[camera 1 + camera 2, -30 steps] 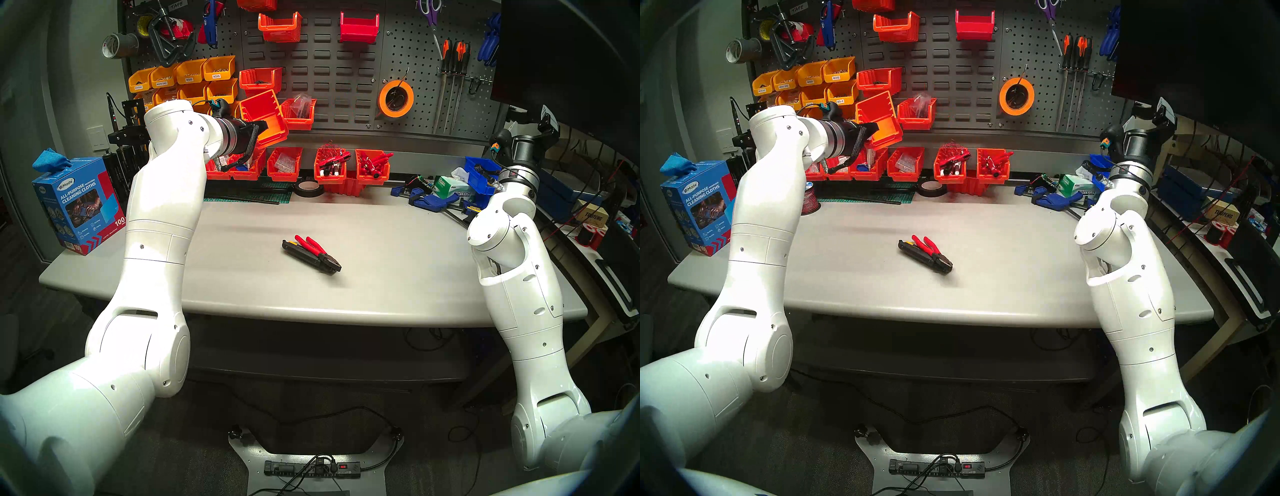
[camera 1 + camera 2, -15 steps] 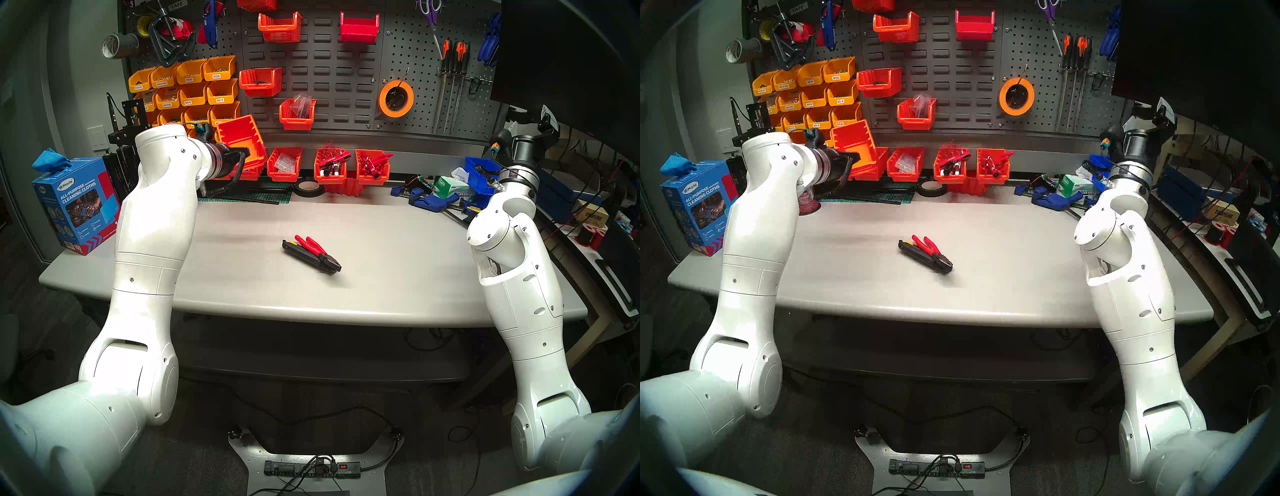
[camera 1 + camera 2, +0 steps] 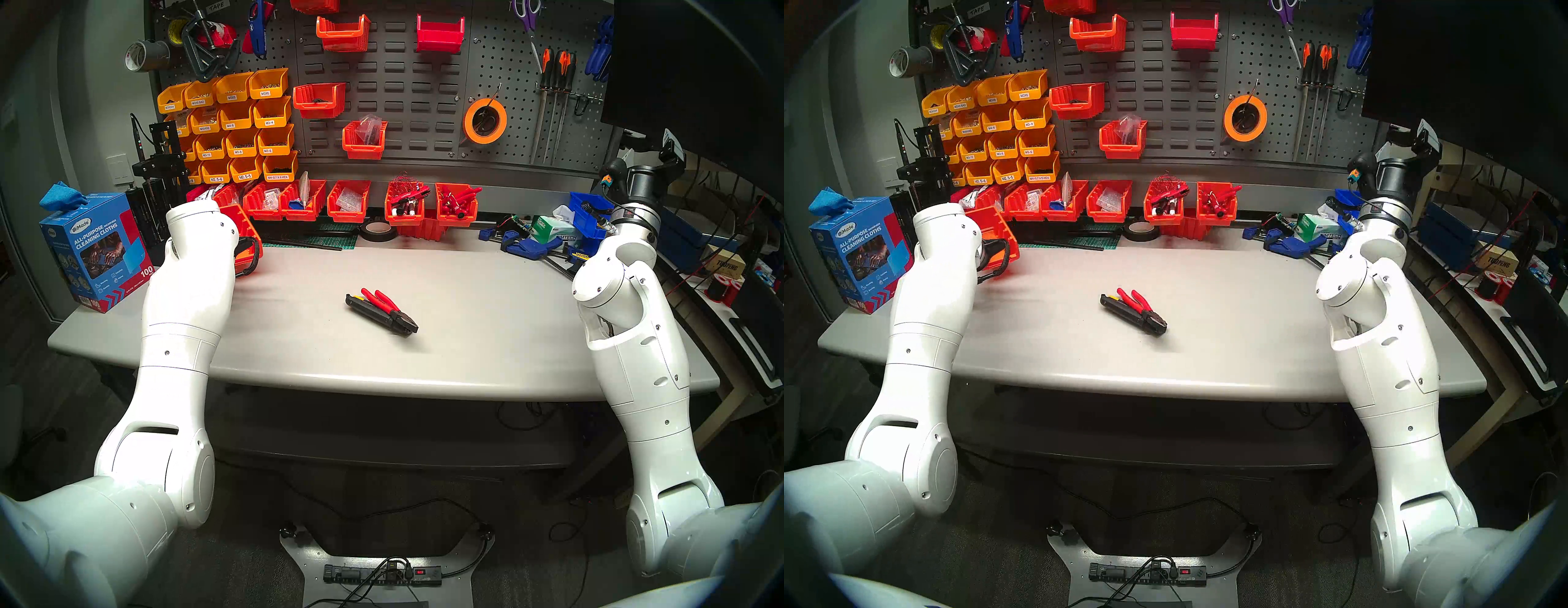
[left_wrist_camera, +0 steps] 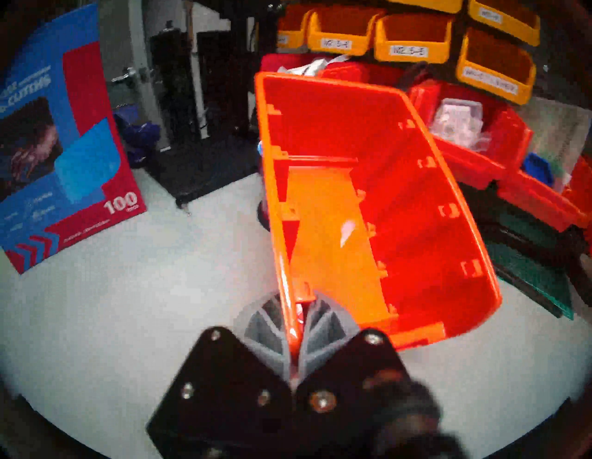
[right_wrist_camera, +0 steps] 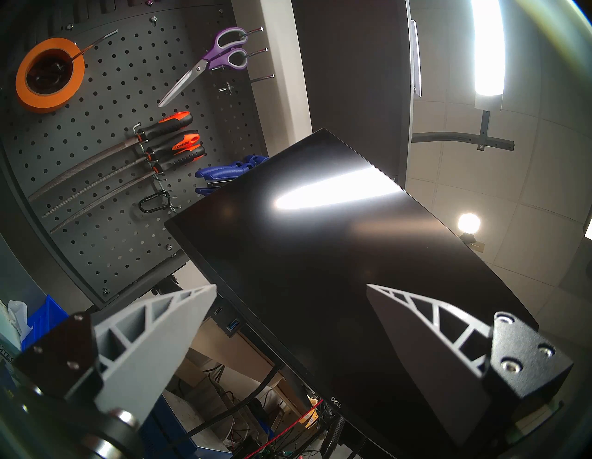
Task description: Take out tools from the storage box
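While the gray table (image 3: 466, 297) carries an "iMode All-Purpose Cleaning Cloths" box (image 3: 95, 250) at nine o'clock, the left gripper (image 4: 293, 320) clamps the empty orange storage box (image 4: 368, 208) by its wall; the right gripper (image 5: 288, 320) gapes empty, raised toward a Dell monitor (image 5: 320, 240). Red-handled pliers (image 3: 384, 303) and black tool (image 3: 373, 312) lie mid-table.

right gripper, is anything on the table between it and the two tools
Yes, the blue clamps. The right gripper is open, raised at the table's right end. The red-handled pliers and the black tool lie mid-table with bare table to their right; the blue clamps sit further back.
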You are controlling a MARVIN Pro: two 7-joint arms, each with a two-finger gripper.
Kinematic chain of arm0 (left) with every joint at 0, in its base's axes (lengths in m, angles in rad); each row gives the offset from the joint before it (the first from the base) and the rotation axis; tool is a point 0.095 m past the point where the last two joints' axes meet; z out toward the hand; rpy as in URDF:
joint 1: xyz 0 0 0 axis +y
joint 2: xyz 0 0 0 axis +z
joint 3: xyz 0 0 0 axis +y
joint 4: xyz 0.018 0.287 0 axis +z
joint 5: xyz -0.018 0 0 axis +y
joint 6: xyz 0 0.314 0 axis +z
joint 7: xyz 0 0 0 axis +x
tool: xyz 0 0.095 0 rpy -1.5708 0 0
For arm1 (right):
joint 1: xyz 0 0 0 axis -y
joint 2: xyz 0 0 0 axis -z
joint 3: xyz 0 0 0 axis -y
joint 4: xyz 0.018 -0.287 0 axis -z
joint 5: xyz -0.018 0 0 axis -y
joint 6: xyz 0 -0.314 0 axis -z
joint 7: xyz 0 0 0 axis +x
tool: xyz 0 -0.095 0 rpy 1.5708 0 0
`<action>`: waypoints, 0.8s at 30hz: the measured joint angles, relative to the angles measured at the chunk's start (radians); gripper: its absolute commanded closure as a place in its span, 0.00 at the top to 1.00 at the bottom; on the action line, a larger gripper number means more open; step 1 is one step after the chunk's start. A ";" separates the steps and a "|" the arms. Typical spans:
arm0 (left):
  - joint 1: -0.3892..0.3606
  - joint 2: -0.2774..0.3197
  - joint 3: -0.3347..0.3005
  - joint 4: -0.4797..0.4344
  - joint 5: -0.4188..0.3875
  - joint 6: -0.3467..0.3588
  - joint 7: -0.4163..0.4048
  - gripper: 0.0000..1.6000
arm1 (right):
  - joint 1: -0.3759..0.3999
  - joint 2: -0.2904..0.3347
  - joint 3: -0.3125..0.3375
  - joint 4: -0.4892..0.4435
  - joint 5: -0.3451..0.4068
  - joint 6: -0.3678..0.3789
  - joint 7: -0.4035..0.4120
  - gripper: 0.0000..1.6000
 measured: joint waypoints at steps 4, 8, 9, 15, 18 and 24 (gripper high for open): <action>0.007 -0.021 -0.021 -0.044 -0.041 0.015 0.043 0.00 | 0.000 0.000 0.000 0.000 0.000 0.000 0.000 1.00; 0.036 -0.038 -0.023 -0.103 -0.091 0.018 0.064 0.00 | 0.000 0.000 0.000 0.000 0.000 0.000 0.000 1.00; 0.044 -0.041 -0.019 -0.117 -0.104 0.018 0.064 0.00 | 0.000 0.000 0.000 0.000 0.000 0.000 0.000 1.00; 0.099 -0.046 0.029 -0.198 -0.167 0.018 0.063 0.00 | 0.000 0.000 0.000 0.000 0.000 0.000 0.000 1.00; 0.132 -0.044 0.060 -0.240 -0.197 0.018 0.063 0.00 | 0.000 0.000 0.000 0.000 0.000 0.000 0.000 1.00; 0.217 -0.018 0.118 -0.337 -0.251 0.018 0.067 0.00 | 0.000 0.000 0.000 0.000 0.000 0.000 0.000 1.00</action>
